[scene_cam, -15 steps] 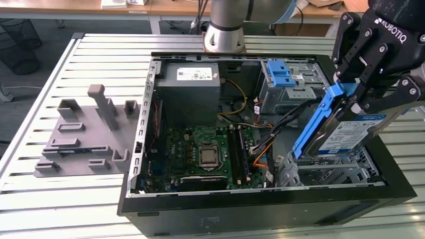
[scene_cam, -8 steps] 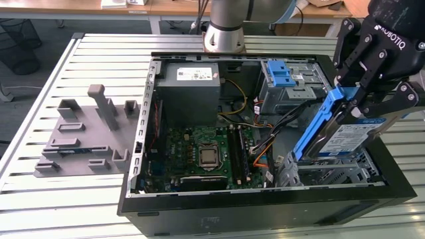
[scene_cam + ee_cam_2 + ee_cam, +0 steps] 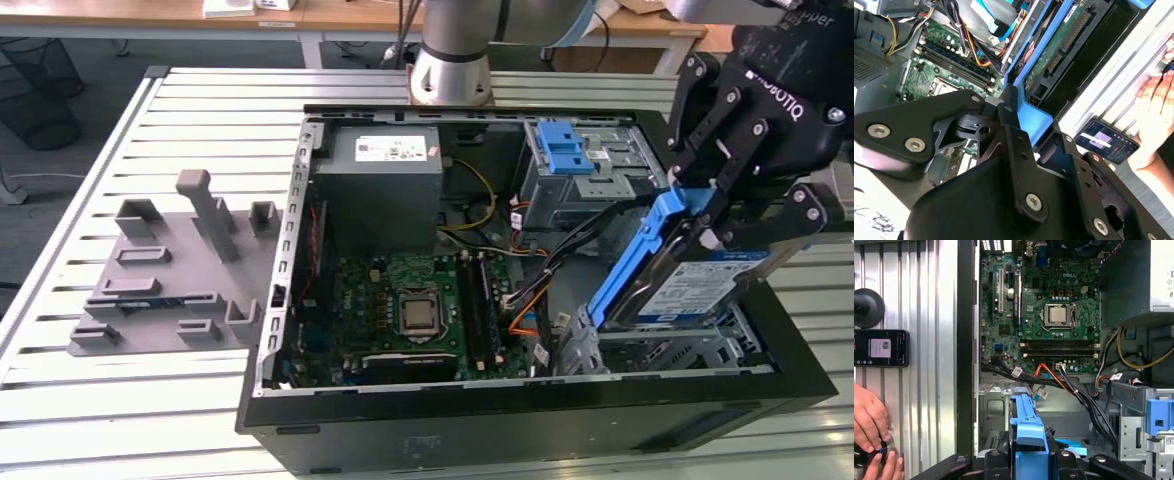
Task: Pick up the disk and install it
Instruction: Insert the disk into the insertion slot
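The gripper (image 3: 731, 215) pinches the disk (image 3: 687, 288), tilted over the case's (image 3: 507, 405) corner. Cables (image 3: 583, 232) run just beside it. A hand (image 3: 869, 422) rests outside the case.

Computer case (image 3: 534, 405) lies open on table (image 3: 80, 420). Inside it: motherboard (image 3: 400, 300) mid-floor, power supply (image 3: 380, 185) behind that, drive cage (image 3: 667, 355) at the exterior view's right. Disk (image 3: 694, 290) is tilted over the cage, clamped in gripper (image 3: 741, 225). Fixture plate (image 3: 174, 270) lies outside the case, exterior view's left. Phone (image 3: 881, 347) and 1 hand (image 3: 869, 420) are beside the case.

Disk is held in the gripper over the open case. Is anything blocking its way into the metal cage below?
Nothing visible. The disk, tilted in the gripper, has its lower end at the metal cage. Black cables run close beside it on the exterior view's left, not visibly under it.
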Controlling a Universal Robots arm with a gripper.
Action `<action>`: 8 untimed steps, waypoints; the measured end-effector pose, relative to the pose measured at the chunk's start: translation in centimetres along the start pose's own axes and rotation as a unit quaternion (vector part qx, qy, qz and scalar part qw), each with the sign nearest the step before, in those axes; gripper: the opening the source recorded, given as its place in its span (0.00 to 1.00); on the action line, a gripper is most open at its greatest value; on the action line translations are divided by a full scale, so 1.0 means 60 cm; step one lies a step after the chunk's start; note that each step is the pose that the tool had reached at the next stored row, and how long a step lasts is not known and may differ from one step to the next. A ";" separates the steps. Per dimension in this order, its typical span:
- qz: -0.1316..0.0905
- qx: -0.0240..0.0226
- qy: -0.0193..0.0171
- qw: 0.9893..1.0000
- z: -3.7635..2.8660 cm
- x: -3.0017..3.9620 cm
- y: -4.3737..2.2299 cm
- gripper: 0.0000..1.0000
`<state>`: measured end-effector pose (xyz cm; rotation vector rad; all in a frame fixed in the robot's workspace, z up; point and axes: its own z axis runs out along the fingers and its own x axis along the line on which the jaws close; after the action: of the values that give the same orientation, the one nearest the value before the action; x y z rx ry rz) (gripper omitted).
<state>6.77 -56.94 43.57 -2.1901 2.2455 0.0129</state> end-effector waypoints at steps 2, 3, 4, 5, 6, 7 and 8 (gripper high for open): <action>0.000 0.000 0.000 1.000 0.004 0.000 0.000 0.36; 0.000 0.000 0.000 1.000 0.004 0.000 0.000 0.36; 0.000 0.000 0.000 1.000 0.004 0.000 0.000 0.36; 0.000 0.000 0.000 1.000 0.004 0.000 0.000 0.36; 0.000 0.000 0.000 1.000 0.004 0.000 0.000 0.36; 0.000 0.000 0.000 1.000 0.004 0.000 0.000 0.36; 0.000 0.000 0.000 1.000 0.004 0.000 0.000 0.36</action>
<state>6.77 -56.94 43.30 -2.1900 2.2456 0.0126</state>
